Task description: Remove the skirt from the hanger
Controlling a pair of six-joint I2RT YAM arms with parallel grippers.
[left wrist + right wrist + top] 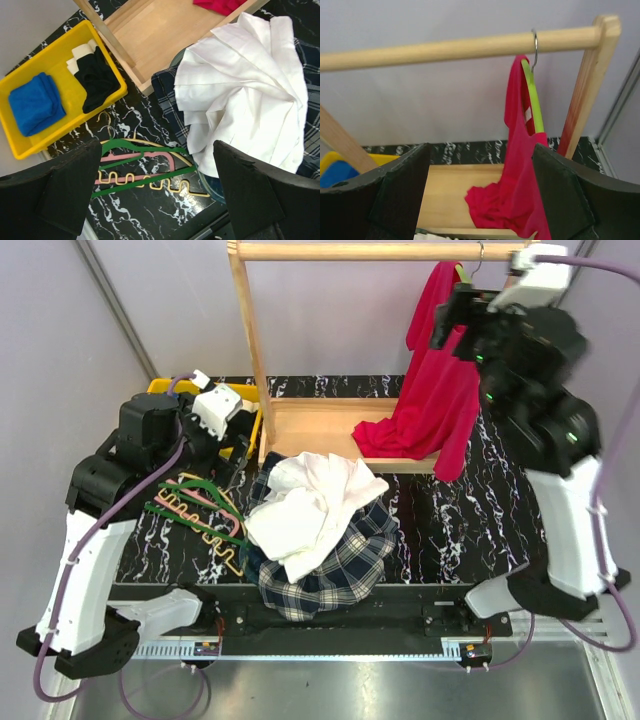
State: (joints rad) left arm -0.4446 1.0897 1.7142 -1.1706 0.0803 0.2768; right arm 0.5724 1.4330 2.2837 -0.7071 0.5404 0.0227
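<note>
The crimson fabric skirt point(517, 190) hung from a lime-green plastic hanger point(534, 100) hooked on the pale wooden rail point(445, 47), its lower end bunched on the rack's wooden base shelf point(445, 195). The right gripper point(481, 192) faced it, fingers apart, holding nothing. The left gripper point(160, 187) hovered wide open above loose coloured hangers point(145, 170) on the black marbled table point(145, 215).

Top view: the red skirt point(432, 390) covers nearly all of the green hanger point(463, 273); only a sliver by the hook shows. The left arm point(150, 435) hides most of the yellow bin point(158, 386). A white garment point(305, 505) conceals much of the plaid garment point(335, 575). Right wrist view: the skirt's lower edge runs off the frame. Loose hangers point(200, 510) overlap; count indeterminable.
</note>
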